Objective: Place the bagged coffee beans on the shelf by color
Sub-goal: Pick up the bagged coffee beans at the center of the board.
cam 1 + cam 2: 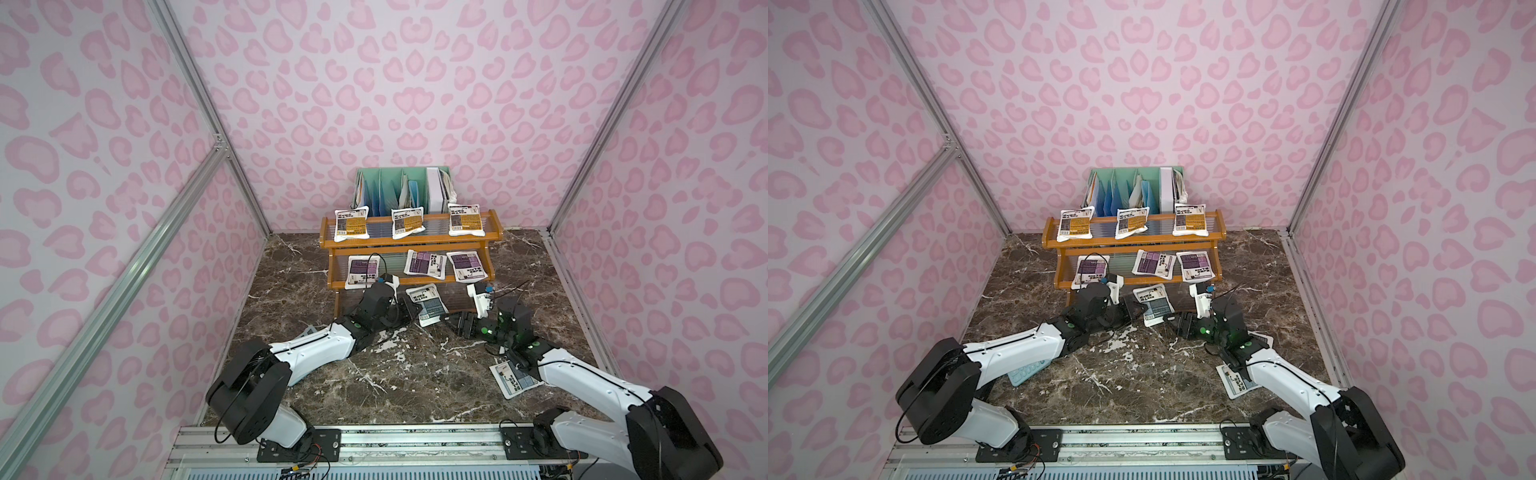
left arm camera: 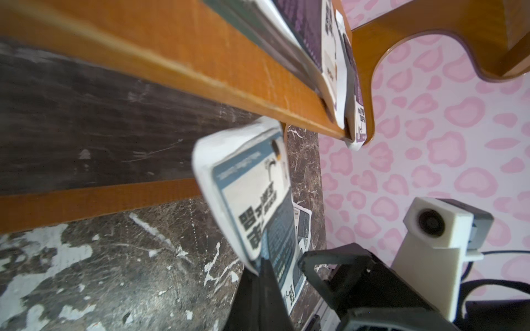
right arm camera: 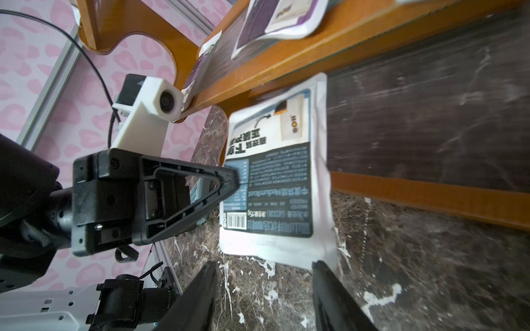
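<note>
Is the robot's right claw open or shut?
Open. The right claw has its two fingers spread apart, gripping nothing.

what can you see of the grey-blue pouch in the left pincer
A flat white pillow pouch of smooth film, with black text, a barcode and a grey-blue label block. The left pincer is shut on one side edge, holding it tilted off the marble table. Its far end reaches over the bottom front rail of the shelf; contact there is unclear.

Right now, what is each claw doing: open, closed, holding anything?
Left claw: closed on the edge of a grey-blue pouch, holding it up.
Right claw: open, holding nothing.
</note>
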